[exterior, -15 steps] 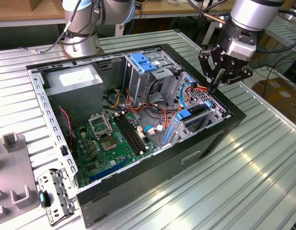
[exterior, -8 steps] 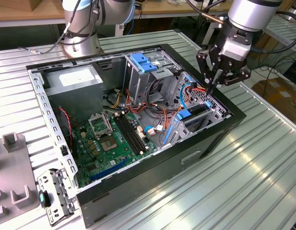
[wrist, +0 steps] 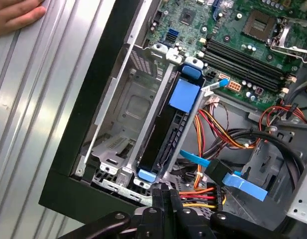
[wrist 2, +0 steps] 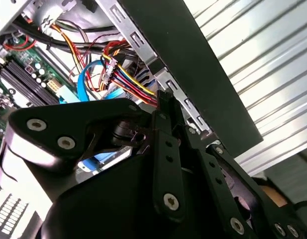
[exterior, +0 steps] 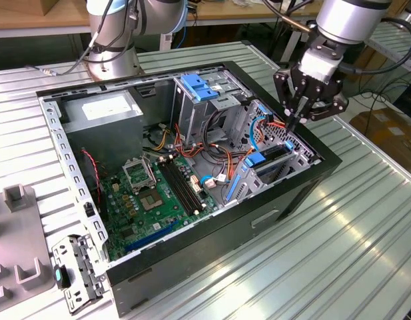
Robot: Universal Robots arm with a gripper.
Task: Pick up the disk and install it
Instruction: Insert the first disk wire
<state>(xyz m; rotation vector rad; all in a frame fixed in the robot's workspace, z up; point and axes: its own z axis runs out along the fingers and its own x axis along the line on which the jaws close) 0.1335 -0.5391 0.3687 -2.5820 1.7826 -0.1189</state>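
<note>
Claw: hanging nearest the lens in both wrist views, its fingers are pressing together with something thin between them, most likely.
Disk: standing on edge inside the drive bay at a corner of the computer case, with blue rails running along its length; nothing is gripping it.
Claw to disk: the tips are hovering just over the disk's near end; I cannot tell whether they are touching it.
Progress: the pick-up is looking done and the disk is sitting in its slot. At most the final seating is remaining, by my judgement; whether it is fully home is not showing.
Cables: red, yellow and black leads are running just beside the bay.
Hand: a person's hand is resting on the ribbed counter, well apart from the bay.
</note>
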